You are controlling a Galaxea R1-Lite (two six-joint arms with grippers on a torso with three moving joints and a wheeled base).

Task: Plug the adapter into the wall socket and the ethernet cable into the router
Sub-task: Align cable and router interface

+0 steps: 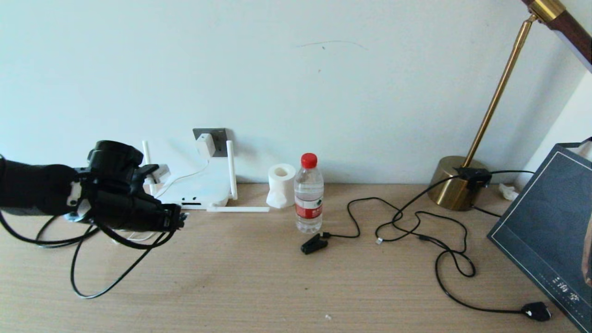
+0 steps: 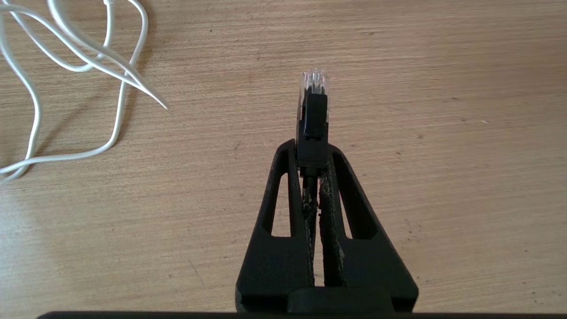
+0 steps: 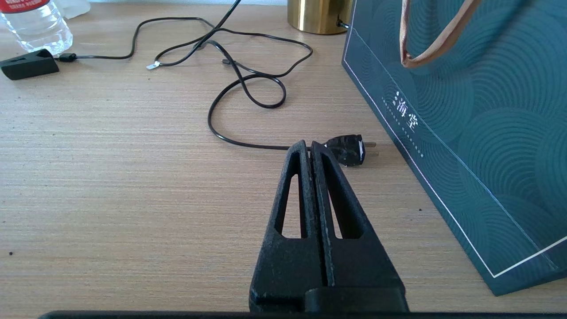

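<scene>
The left gripper (image 1: pixel 178 221) is seen in the head view clenched on the ethernet cable (image 1: pixel 115 240), raised over the wooden desk (image 1: pixel 259 282) at the robot's left. The cable's thin black length hangs in loops beneath the arm. Just beyond the fingertips lies the router (image 1: pixel 199 192), a flat white box with slim stick antennas, small dark ports showing on its near edge. Behind it, on the wall, the dark grey wall socket (image 1: pixel 217 137) already carries the adapter (image 1: pixel 206 144), a small white rounded block whose white cord drops toward the router. Farther to the gripper's right stand a paper roll (image 1: pixel 281 185) and a water bottle (image 1: pixel 308 194).

In the left wrist view, the left gripper (image 2: pixel 312 153) is shown pinching the cable's black boot, with the clear plug tip (image 2: pixel 312 82) projecting past the fingertips above bare desk. A loose white cord (image 2: pixel 88 62) is coiled off to one side.

In the right wrist view, the right gripper (image 3: pixel 308 148) is pictured pressed closed and empty above the desk. A black plug (image 3: pixel 347 149) on a black cord lies just beyond its tips, beside a dark teal paper bag (image 3: pixel 465 133).
</scene>
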